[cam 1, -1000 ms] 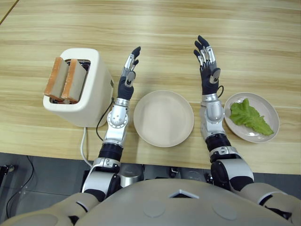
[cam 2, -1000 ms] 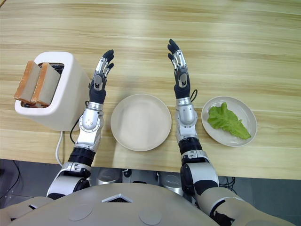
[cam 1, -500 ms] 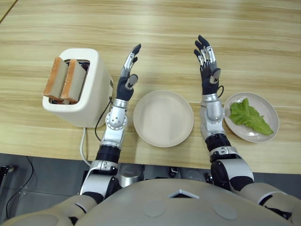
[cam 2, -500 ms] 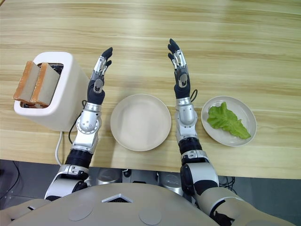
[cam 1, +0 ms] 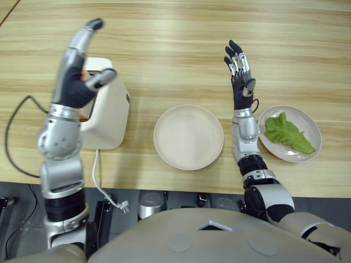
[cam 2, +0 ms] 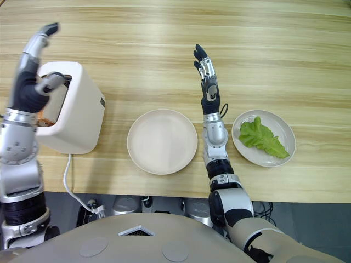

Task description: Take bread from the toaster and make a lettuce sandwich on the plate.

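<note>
A cream toaster [cam 1: 112, 112] stands at the left of the wooden table. My left hand [cam 1: 77, 68] is raised in front of the toaster's top, fingers stretched and open, and it covers the slots and nearly all of the bread. An empty beige plate [cam 1: 188, 137] lies in the middle near the front edge. To its right my right hand [cam 1: 239, 71] is flat and open, fingers pointing away from me. A green lettuce leaf [cam 1: 288, 134] lies on a smaller plate [cam 1: 316, 127] at the far right.
The toaster's white cord [cam 1: 101, 178] hangs over the table's front edge, its plug [cam 1: 124, 207] dangling below. Bare wooden tabletop [cam 1: 181, 49] stretches behind the plates and toaster.
My left arm has swung up and to the left, from beside the toaster to over its top, hiding the bread slices. The right hand has stayed in place.
</note>
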